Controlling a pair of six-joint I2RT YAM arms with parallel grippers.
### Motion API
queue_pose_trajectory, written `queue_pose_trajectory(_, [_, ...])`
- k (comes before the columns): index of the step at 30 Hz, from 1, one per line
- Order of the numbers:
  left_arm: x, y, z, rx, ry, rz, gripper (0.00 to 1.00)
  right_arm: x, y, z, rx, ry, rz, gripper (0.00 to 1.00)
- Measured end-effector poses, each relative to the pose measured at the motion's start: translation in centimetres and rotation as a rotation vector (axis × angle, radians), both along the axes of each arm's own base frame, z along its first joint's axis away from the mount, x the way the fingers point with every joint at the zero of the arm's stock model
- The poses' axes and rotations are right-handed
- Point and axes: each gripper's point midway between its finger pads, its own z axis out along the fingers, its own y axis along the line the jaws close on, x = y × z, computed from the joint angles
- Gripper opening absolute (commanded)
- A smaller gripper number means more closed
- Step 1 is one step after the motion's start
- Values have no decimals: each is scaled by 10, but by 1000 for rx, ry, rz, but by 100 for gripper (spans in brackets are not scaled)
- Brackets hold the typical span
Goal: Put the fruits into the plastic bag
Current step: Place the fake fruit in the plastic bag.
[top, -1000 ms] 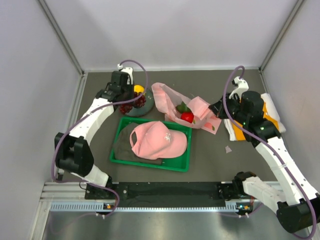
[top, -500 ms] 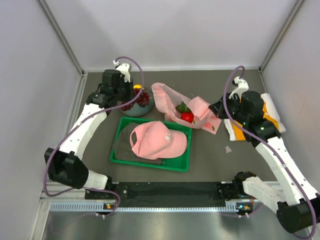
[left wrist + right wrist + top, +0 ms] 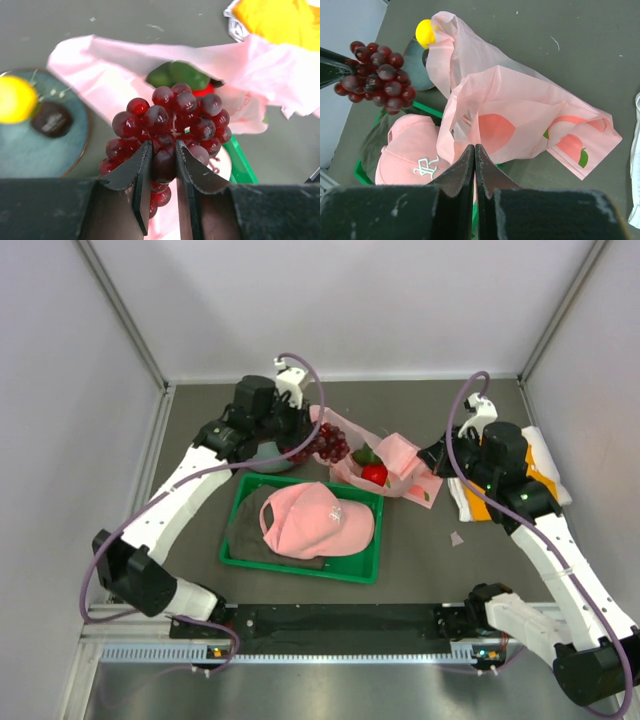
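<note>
Left arm (image 3: pixel 190 480) has moved from plate (image 3: pixel 30 150) to plastic bag (image 3: pixel 400 455) rim.
Tabletop (image 3: pixel 400 405) beyond the bag is open; the green tray (image 3: pixel 300 570) with pink cap (image 3: pixel 315 520) borders its near side. Right gripper (image 3: pixel 474 147) jaws are closed on the bag's edge. Left gripper (image 3: pixel 162 148) jaws clamp the grapes (image 3: pixel 325 443), nearly closed. Red fruit (image 3: pixel 375 474) lies inside the bag; yellow citrus (image 3: pixel 15 99) and dark fruit (image 3: pixel 51 119) sit on the plate.

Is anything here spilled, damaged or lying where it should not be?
Nothing is spilled or damaged. Only a small pale scrap lies loose on the table beside the right arm. The grapes hang from the left end effector at the bag edge.
</note>
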Motion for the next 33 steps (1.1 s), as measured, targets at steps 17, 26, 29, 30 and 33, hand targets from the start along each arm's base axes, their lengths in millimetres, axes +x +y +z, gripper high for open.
queue_pose_trajectory(17, [32,-77,-60,140,120,-61,0,-1,1,0,6,3,5,0])
queue_pose_trajectory(26, [40,-116,-84,176,160,-122,0,-1,1,0,6,3,5,0])
queue_pose_trajectory(29, [39,-129,-79,136,161,-153,0,-1,1,0,6,3,4,0])
queue_pose_trajectory(30, [40,-132,-76,124,159,-158,0,-1,1,0,5,3,3,0])
queue_pose_trajectory(33, [45,-143,-56,68,128,-172,0,0,-1,0,3,1,-4,0])
